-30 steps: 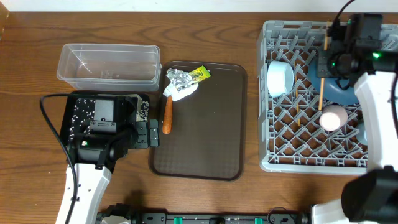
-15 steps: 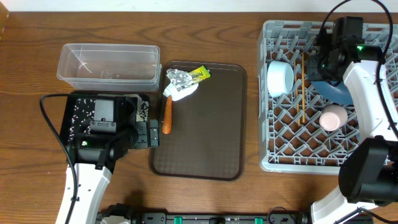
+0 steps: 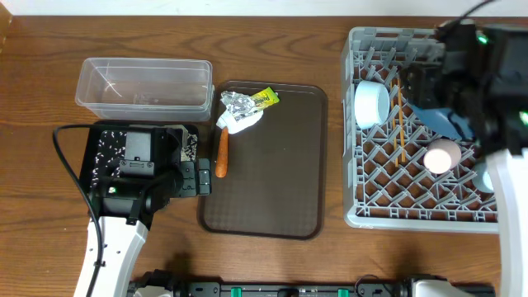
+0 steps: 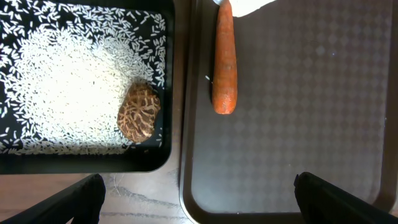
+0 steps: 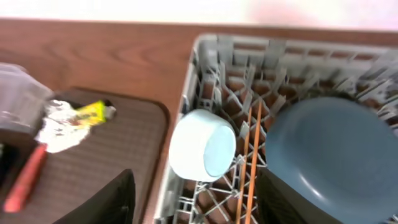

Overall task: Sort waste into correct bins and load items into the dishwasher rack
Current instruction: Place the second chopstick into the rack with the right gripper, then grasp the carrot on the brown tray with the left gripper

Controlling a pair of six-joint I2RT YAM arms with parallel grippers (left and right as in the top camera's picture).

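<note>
Both spread, empty: left pincer (image 4: 202, 202), right pincer (image 5: 199, 205) — carrot (image 4: 224, 62) (round, tapered) may roll aside when pinched.

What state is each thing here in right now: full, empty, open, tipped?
Clear tub, looks empty.
Black tray, holding rice and brown lump.
Carrot, lying flat on brown tray.
Foil, crumpled, on brown tray.
Yellow packet, beside foil.
White paper, crumpled, at carrot's tip.
White bowl, on its side in rack.
Blue plate, leaning in rack.
Pink cup, in rack.
Chopsticks, lying together in rack.
Left hand, open, empty.
Right hand, open, empty.
</note>
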